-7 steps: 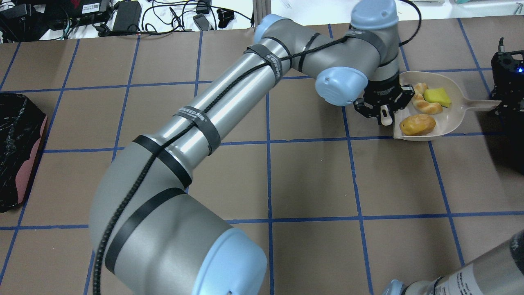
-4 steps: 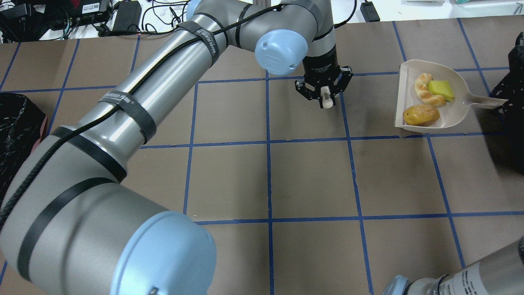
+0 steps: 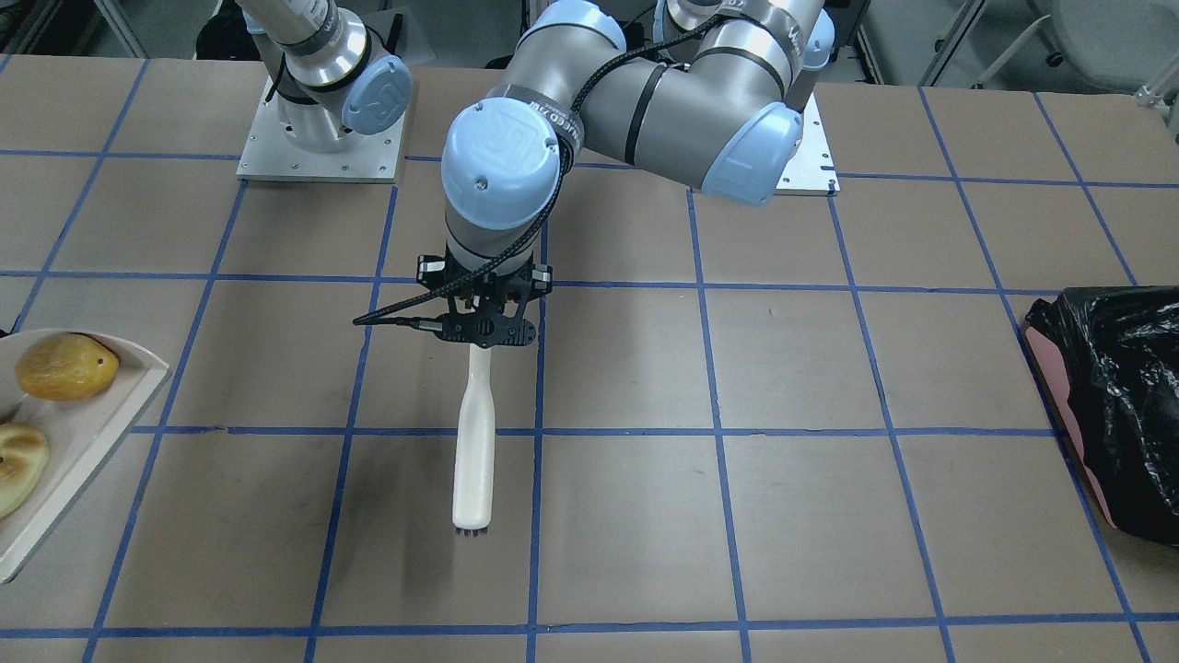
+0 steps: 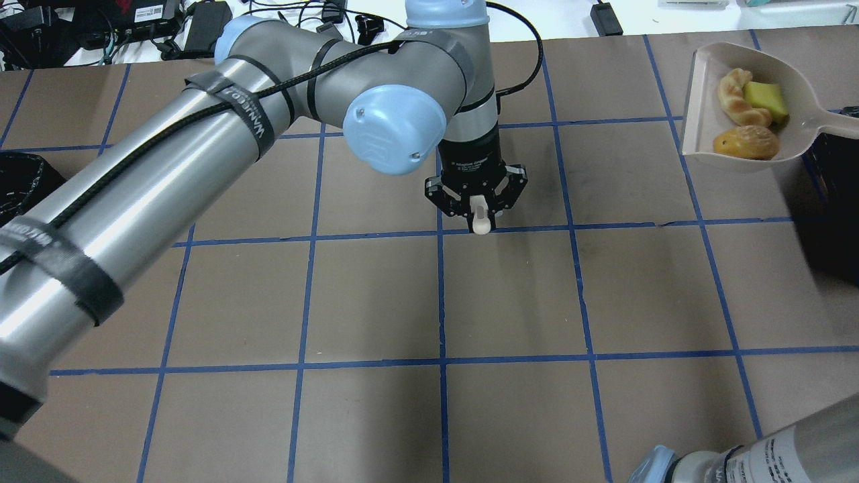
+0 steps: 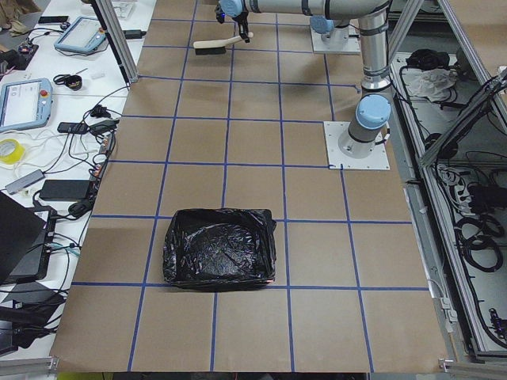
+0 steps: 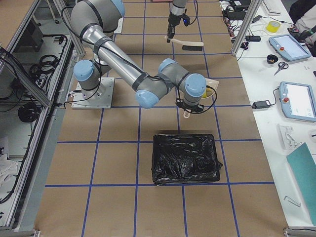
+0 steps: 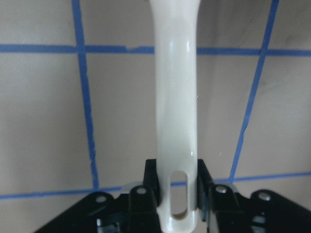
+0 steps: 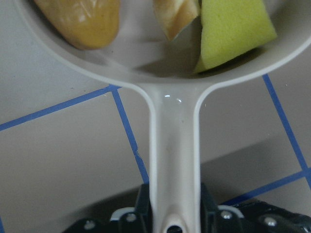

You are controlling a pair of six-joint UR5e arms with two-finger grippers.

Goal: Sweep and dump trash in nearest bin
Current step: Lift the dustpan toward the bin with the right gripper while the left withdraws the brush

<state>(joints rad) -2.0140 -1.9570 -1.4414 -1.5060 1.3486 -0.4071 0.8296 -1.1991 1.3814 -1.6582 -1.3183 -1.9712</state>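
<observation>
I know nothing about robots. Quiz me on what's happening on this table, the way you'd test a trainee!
1. True or false: the dustpan is empty.
2. What does the left gripper hold? A) a brush B) a cup C) nothing
3. How many pieces of trash lie in the dustpan?

Key:
1. False.
2. A.
3. Three: the roll, the pastry and the sponge.
</observation>
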